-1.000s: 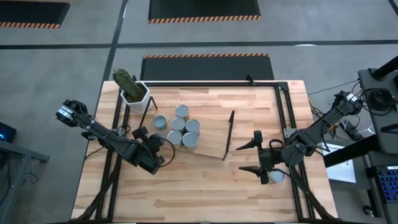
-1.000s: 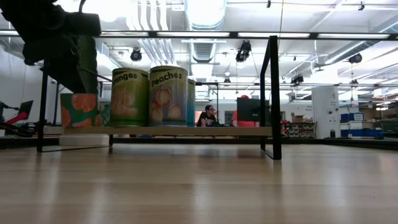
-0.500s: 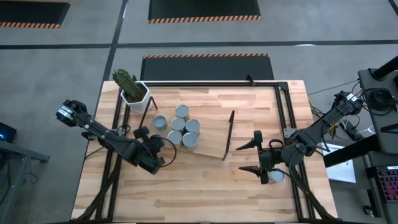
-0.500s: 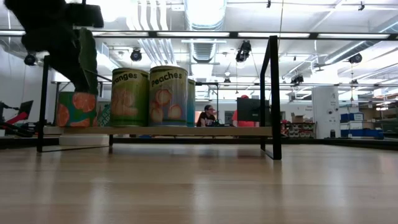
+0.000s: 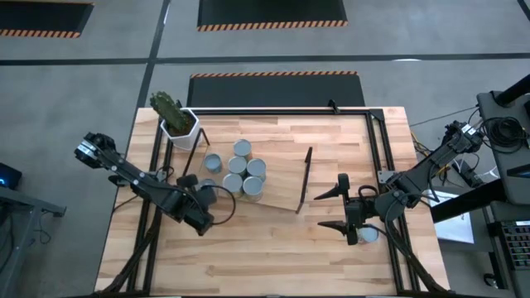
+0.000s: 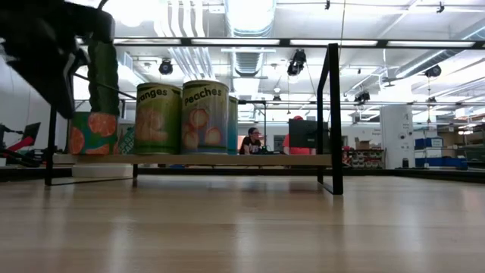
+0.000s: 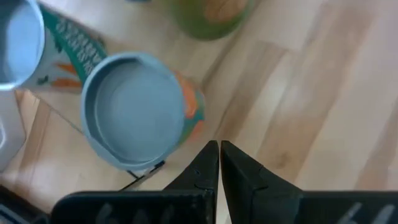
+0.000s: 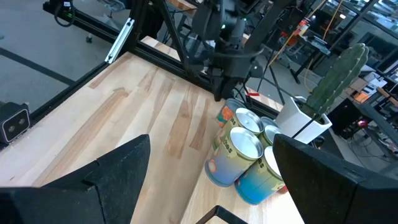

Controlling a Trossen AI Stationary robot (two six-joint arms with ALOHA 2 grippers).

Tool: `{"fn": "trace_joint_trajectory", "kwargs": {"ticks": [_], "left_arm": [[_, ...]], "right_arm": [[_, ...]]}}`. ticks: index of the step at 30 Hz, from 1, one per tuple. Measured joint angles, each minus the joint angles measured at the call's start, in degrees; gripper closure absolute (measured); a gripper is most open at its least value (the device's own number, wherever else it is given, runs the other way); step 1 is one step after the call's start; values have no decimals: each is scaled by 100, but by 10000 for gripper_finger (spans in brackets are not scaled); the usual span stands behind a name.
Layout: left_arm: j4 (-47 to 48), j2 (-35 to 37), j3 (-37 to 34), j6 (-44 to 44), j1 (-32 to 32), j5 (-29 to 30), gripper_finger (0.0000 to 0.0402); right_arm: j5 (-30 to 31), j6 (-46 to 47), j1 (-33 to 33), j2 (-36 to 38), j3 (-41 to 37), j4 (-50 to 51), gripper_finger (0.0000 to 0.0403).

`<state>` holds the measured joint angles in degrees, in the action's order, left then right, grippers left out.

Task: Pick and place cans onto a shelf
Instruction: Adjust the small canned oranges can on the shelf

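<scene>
— Two claws are in sight; how do they stand?

— Nearest the front edge of the worktop, on the right, the right claw hovers with its fingers spread wide apart and nothing between them. One can stands just beside that arm, close to the worktop's right edge.

— And the left one?

— The left claw hangs over the worktop's left half, just near of the shelf's left end. Its wrist view shows the fingertips pressed together, gripping nothing, with an orange-labelled can just beside them.

— Where are the rest of the cans?

— Five cans stand clustered on the left half of the shelf — the level view shows labels reading "oranges" and "Peaches". The shelf's right half is bare board, ending at a black wire frame.

— Anything farther back?

— A white pot with a cactus sits at the far left corner.
</scene>
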<state>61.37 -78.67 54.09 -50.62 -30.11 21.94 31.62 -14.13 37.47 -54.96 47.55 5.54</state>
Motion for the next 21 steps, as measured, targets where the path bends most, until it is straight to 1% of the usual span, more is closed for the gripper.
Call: {"fn": "trace_joint_trajectory", "kwargs": {"ticks": [3,8,16,18,21], "left_arm": [[-14,0,-181,-71,4,116,402],[90,-2,-244,-314,22,705,402],[152,-2,-29,-544,22,711,402],[150,-2,114,-538,16,716,402],[150,-2,456,-298,-9,748,402]], "right_arm": [[1,-36,-1,0,0,-4,76],[2,-46,-2,0,0,-9,76],[2,-44,-1,0,0,-22,76],[2,-43,0,0,0,-22,76],[2,-43,-2,0,0,-20,76]]}}
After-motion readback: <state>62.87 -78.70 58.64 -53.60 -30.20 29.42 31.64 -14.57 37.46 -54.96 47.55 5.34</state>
